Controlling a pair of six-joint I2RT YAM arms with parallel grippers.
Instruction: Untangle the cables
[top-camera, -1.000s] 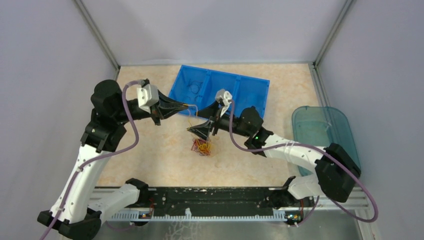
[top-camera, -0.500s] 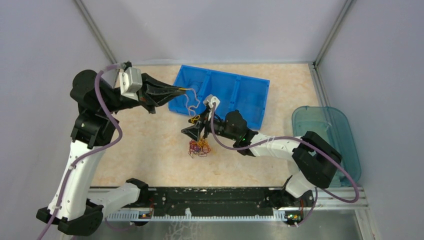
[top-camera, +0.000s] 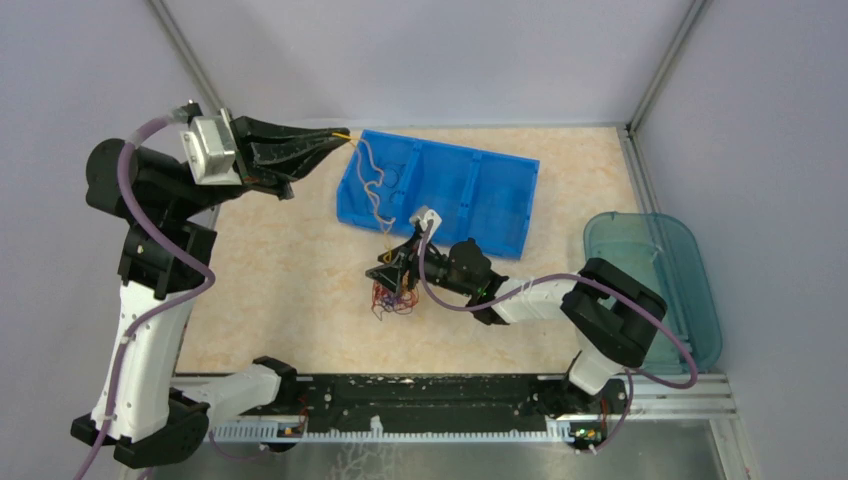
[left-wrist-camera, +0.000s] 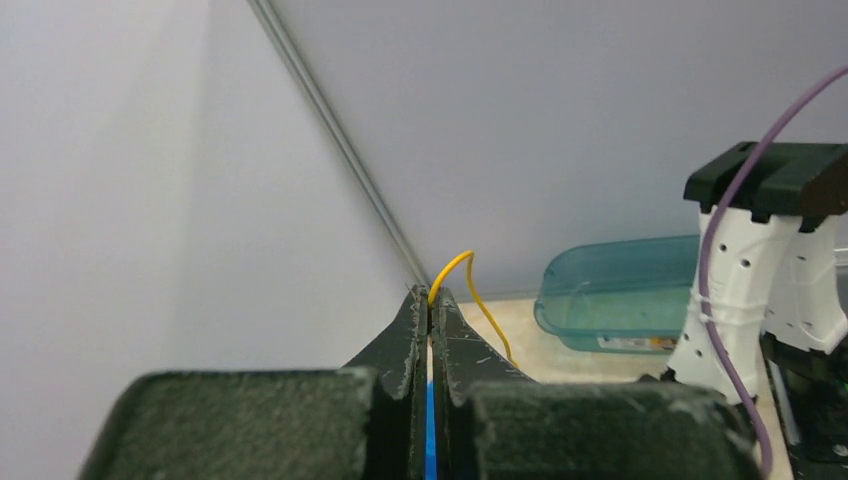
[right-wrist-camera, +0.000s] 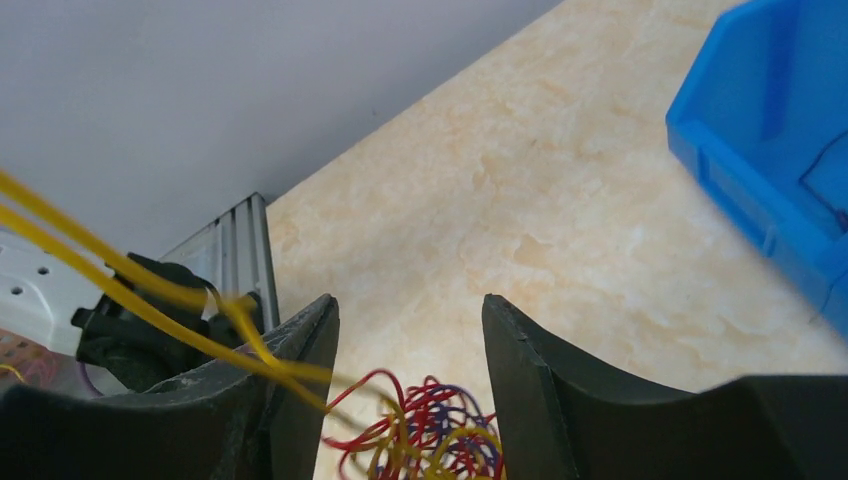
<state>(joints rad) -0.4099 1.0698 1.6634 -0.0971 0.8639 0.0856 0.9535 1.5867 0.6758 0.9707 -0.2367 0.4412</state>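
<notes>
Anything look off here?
Mainly one yellow cable: pinched in the shut left hand, it runs kinked through the air down to the tangle under the right hand. Blue bin sits skewed.

The left fingers (top-camera: 325, 137) pinch one strand (top-camera: 372, 195) stretched up from the cables (top-camera: 396, 295).

The cables (top-camera: 393, 296) lie as a small, loose knot of very thin red, orange-yellow and dark purple-blue strands on the table (top-camera: 290, 265). One yellow strand (left-wrist-camera: 474, 288) rises from it in wavy bends, up and leftward. Its top end is pinched in the left gripper (top-camera: 344, 134).
</notes>
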